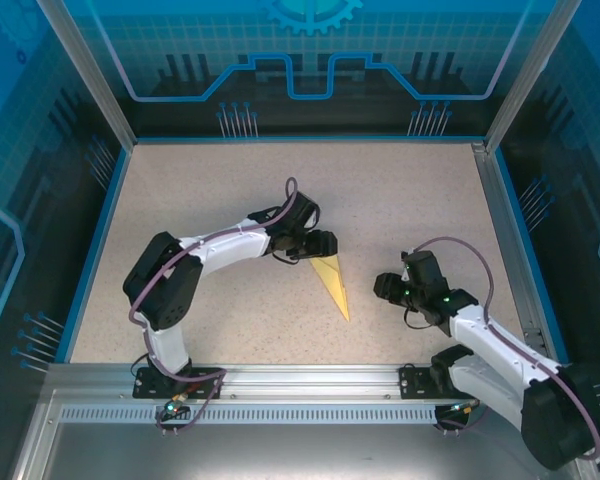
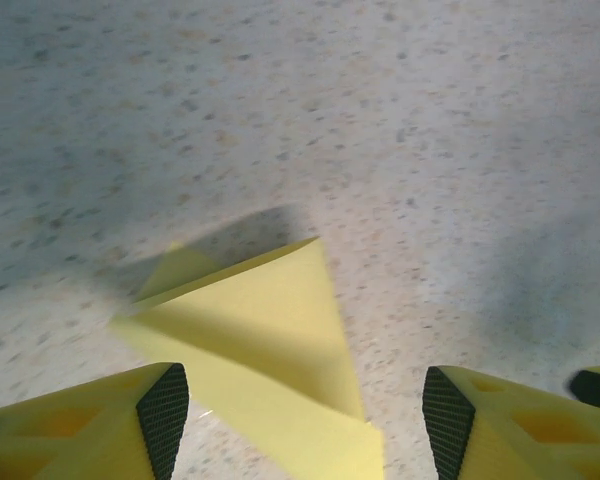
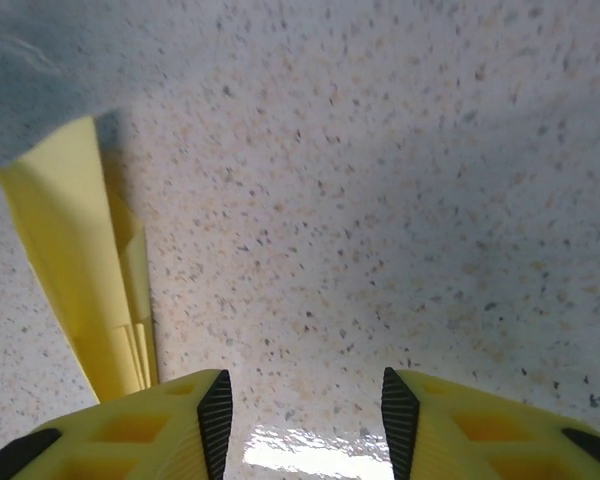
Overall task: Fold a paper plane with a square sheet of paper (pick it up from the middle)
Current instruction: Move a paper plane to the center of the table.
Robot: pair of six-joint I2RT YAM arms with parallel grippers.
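Paper plane [image 1: 334,284], wide end hidden under left fingers [image 2: 110,430], these and right fingers [image 3: 150,430] wide apart, empty

We see the paper plane [image 1: 333,283] as matt yellow paper; the counter [image 1: 410,200] looks smooth, speckled, faintly glossy; the right pincer [image 3: 300,425] shows yellow plastic, black textured pads.

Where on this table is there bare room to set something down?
Bare: the far strip of the table, and the near stretch between the left base and the right base. Crowded: the middle, where the left gripper hangs over the wide end of the paper plane and the right gripper sits close beside it.
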